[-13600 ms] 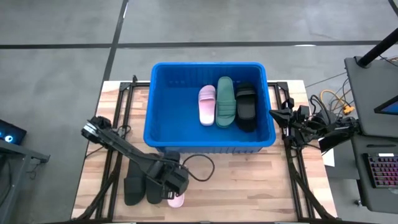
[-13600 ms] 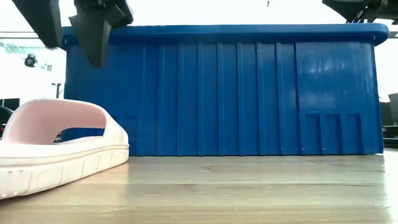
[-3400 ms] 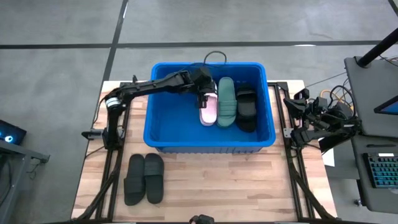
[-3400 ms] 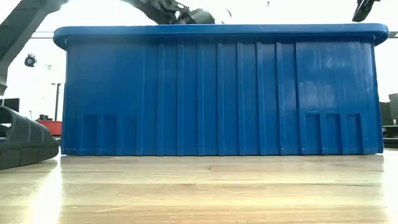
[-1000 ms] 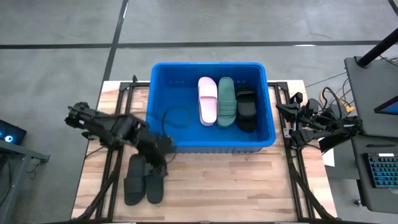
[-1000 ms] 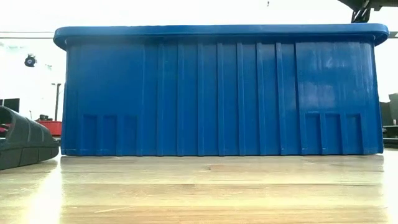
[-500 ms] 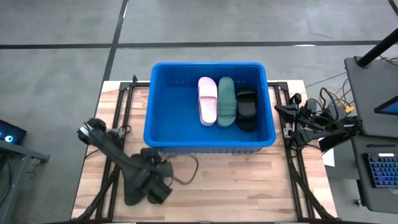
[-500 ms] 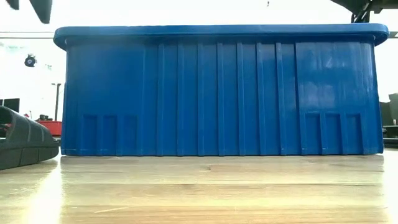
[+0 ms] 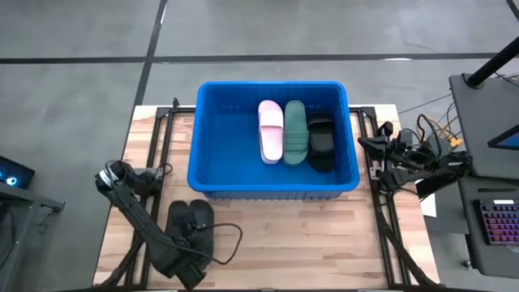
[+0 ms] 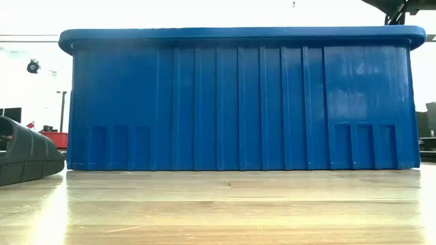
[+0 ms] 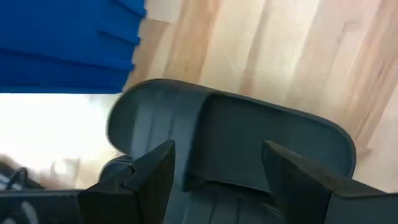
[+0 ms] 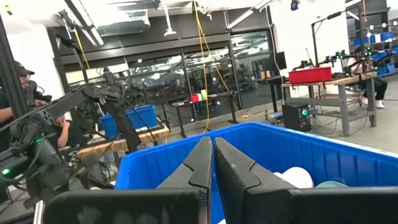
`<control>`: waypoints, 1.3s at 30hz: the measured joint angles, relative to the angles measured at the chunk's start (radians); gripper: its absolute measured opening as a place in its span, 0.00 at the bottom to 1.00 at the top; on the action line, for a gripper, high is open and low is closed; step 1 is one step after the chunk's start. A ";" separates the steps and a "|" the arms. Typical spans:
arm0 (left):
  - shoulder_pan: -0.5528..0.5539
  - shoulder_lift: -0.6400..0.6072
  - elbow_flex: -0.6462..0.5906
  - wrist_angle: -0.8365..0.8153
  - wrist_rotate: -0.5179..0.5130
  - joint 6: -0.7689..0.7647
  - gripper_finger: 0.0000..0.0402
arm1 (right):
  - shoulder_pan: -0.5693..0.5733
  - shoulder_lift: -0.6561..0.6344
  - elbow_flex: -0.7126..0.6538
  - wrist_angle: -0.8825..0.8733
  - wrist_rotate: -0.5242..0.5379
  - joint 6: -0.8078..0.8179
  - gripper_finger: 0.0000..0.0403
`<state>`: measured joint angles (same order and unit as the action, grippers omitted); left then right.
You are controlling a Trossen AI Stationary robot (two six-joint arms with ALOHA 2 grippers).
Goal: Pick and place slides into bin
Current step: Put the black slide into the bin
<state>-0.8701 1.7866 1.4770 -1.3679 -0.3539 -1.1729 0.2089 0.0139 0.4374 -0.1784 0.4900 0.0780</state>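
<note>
The blue bin [image 9: 219, 174] stands at the table's middle. A pale pink slide [image 9: 271, 130], a dark green slide [image 9: 295, 131] and a black slide [image 9: 321, 142] lie side by side on its floor. Two black slides [image 9: 197, 217] lie side by side on the table in front of the bin's left part. One of them shows in the low view [image 10: 27, 153]. My left gripper [image 9: 186, 255] is open close over a black slide [image 11: 249, 134]. My right gripper [image 12: 212, 163] is shut and empty at the table's right edge. My left gripper's open fingers [image 11: 152, 177] stand over the black slide's middle, coming from above at a slant. I cannot tell whether they touch it. The slide lies flat on the table.
Bare wood lies in front of the bin, to the right of the black slides [image 9: 308, 235]. The left part of the bin's floor [image 9: 227, 146] is free. Metal frame bars run along both table sides. People and benches show in the room behind.
My left gripper has gone from the bin's front wall toward the table's near edge and down, and now stands over the two black slides. A pale pink slide has gone from the table into the bin; the other slides have kept their places.
</note>
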 joint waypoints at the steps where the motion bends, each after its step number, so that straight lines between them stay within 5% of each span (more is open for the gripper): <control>1: -0.008 0.000 -0.016 0.009 -0.006 -0.008 0.56 | 0.000 0.000 0.000 -0.002 0.000 0.000 0.02; 14: -0.015 0.027 -0.194 0.007 -0.014 -0.053 0.56 | 0.000 0.000 0.000 -0.005 -0.002 0.000 0.02; 21: -0.013 0.027 -0.276 0.134 -0.014 -0.052 0.56 | 0.000 0.000 0.000 -0.005 -0.002 0.001 0.02; 39: 0.008 0.013 -0.300 0.139 -0.030 -0.107 0.56 | 0.000 0.000 0.000 -0.003 -0.001 0.001 0.02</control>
<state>-0.8620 1.7996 1.1771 -1.2292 -0.3840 -1.2796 0.2089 0.0139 0.4377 -0.1818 0.4889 0.0788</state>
